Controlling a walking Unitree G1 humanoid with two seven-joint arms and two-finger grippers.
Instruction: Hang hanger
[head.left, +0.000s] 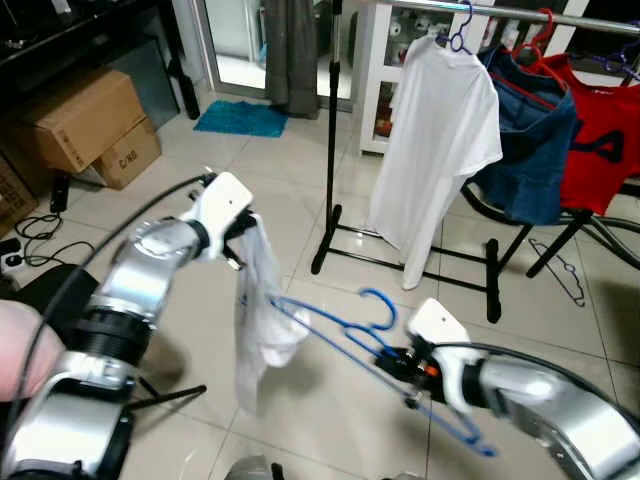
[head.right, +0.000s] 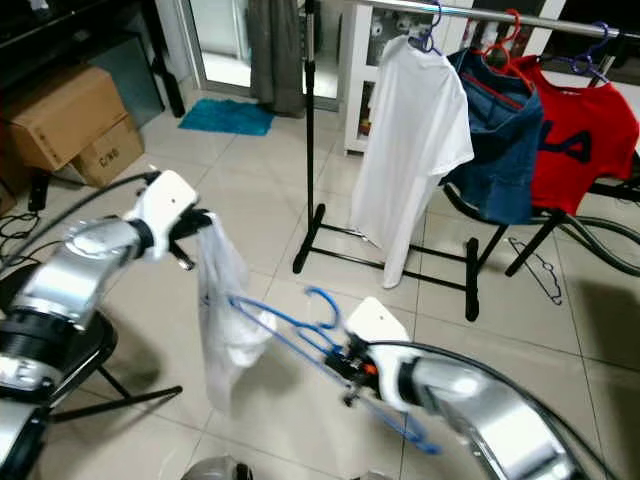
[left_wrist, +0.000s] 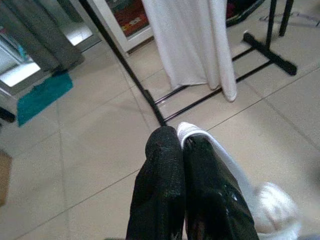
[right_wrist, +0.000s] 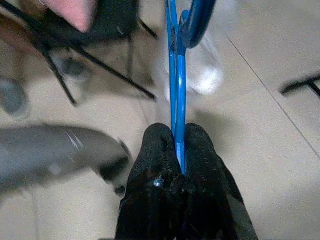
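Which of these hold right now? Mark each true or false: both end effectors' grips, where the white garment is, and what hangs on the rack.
1. The right end effector is shut on the blue hanger. True.
2. The left end effector is open and empty. False: it is shut on the white garment.
3. The white garment hangs fully on the blue hanger. False: it dangles from the left end effector, with one hanger end reaching into it.
4. A white T-shirt hangs on the clothes rack. True.
5. The red shirt lies on the floor. False: it hangs on the rack.

Pale floor tiles spread everywhere — glossy under daylight from the glass door. Cardboard boxes sit left, near a teal mat. A black garment rack holds shirts.
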